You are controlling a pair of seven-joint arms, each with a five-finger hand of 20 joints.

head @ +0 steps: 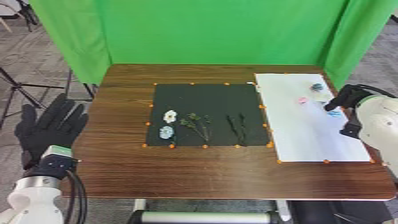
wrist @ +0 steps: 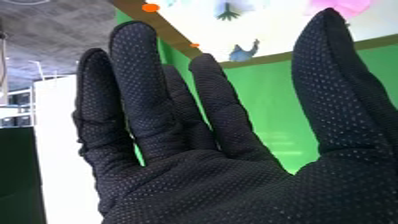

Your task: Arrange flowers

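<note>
Right hand point(wrist: 213, 187) by the white sheet point(head: 311, 142), fingers loose and empty; left hand point(head: 53, 127) spread too! The pink flower point(head: 303, 100) lies on that sheet: likely feather-light, petals fragile, so pinch its base softly.

Showed plain green on the hanging fabric backdrop point(head: 222, 35), dark-grained brown on the rectangular wooden table point(head: 213, 175), black on the rectangular mat point(head: 191, 95), white on one rounded flower point(head: 170, 116), pale blue on another flower point(head: 166, 132), pale-dotted black on the fabric-gloved right hand point(head: 354, 94).
</note>
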